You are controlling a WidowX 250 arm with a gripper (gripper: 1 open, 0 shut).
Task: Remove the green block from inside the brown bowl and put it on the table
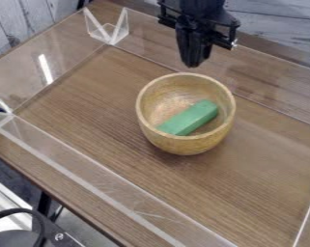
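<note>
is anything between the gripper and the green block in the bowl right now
Nothing visible. The gripper hangs above the far rim of the brown bowl, and the green block lies uncovered inside it. Only the bowl's wall surrounds the block, so a descent from above looks clear.

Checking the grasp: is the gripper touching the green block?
Apart. The camera view shows the gripper raised above the brown bowl, the green block lying inside, untouched.
</note>
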